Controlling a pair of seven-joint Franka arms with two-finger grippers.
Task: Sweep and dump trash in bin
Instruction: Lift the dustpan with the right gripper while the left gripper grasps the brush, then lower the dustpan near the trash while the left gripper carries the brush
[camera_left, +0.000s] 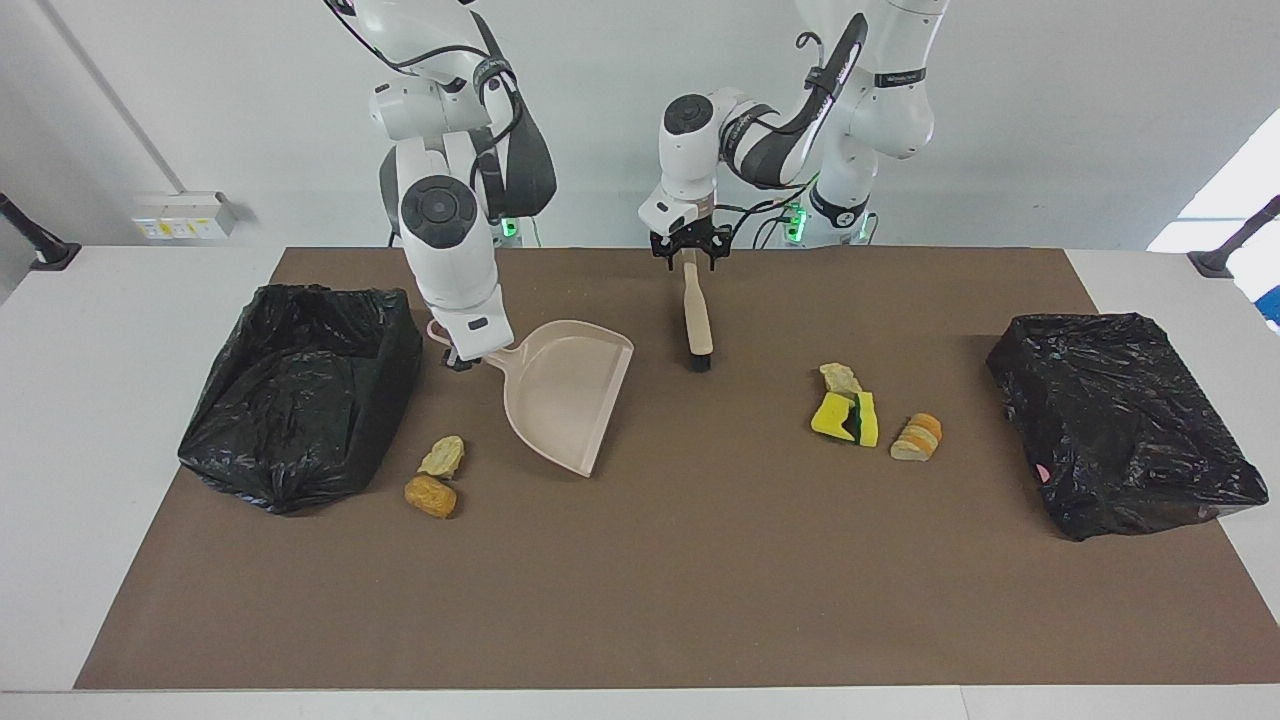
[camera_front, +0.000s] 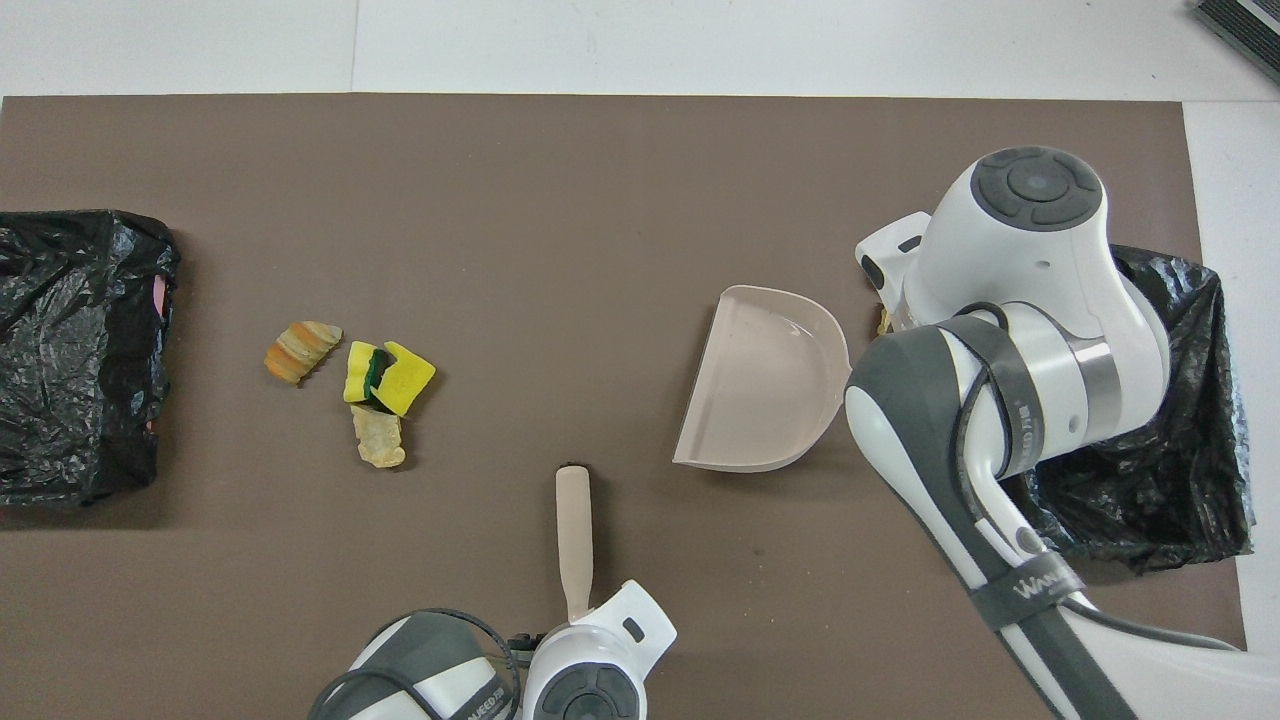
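Note:
My right gripper (camera_left: 462, 358) is shut on the handle of the beige dustpan (camera_left: 565, 395), whose open lip points toward the left arm's side. The trash lies in two groups. A pale wad (camera_left: 442, 456) and an orange-brown lump (camera_left: 431, 495) sit between the dustpan and the open bin (camera_left: 300, 395). A yellow-and-green sponge (camera_left: 845, 417), a pale wad (camera_left: 840, 378) and a bread-like lump (camera_left: 918, 437) lie toward the left arm's end. My left gripper (camera_left: 688, 257) sits at the handle end of the beige brush (camera_left: 697, 315), which lies on the mat.
A second black-bagged bin (camera_left: 1120, 420) stands at the left arm's end of the brown mat (camera_left: 700, 580). In the overhead view the right arm (camera_front: 1010, 330) covers the scraps beside the open bin (camera_front: 1150, 470). The sponge group (camera_front: 387, 376) shows there in the open.

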